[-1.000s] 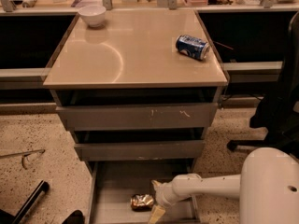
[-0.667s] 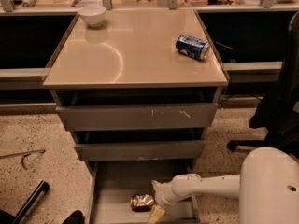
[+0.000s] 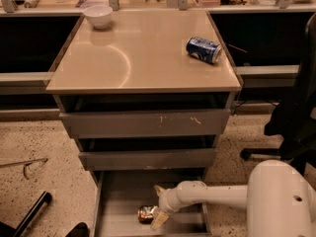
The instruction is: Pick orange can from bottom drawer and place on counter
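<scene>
The orange can lies on its side on the grey floor of the open bottom drawer, near its front. My white arm reaches in from the right, and my gripper is inside the drawer, right beside the can's right end. One finger slants down just right of the can and the other points up behind it. The can rests on the drawer floor. The beige counter tops the cabinet above.
A blue and white can lies on the counter's right side and a white bowl stands at its back left corner. A cluttered ledge runs behind. A black chair stands at the right. Two upper drawers are slightly open.
</scene>
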Robot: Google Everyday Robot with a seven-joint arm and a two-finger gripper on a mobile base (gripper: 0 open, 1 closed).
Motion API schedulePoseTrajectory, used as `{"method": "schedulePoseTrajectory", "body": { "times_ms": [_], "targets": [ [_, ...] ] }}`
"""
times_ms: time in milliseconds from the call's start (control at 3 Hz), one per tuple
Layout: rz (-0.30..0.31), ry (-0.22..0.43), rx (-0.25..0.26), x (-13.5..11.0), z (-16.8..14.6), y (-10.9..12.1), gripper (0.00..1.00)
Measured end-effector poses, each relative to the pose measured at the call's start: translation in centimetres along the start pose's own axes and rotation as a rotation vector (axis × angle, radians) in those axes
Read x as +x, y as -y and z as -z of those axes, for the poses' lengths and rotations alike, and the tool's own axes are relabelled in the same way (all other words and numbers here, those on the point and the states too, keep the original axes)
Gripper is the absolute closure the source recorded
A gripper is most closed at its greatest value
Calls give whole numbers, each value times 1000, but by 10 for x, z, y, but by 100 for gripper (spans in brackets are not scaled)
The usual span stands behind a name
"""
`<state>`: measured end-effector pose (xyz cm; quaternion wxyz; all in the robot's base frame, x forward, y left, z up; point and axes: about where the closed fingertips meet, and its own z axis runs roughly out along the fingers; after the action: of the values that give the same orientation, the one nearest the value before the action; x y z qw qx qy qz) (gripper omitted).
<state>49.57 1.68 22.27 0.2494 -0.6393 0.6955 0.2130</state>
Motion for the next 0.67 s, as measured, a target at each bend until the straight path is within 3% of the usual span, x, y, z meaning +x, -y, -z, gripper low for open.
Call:
{"method": "schedulePoseTrajectory", "body": {
  "times_ms": [667],
  "targets": [
    [-13, 21, -33, 8, -38, 16, 0]
  ]
}}
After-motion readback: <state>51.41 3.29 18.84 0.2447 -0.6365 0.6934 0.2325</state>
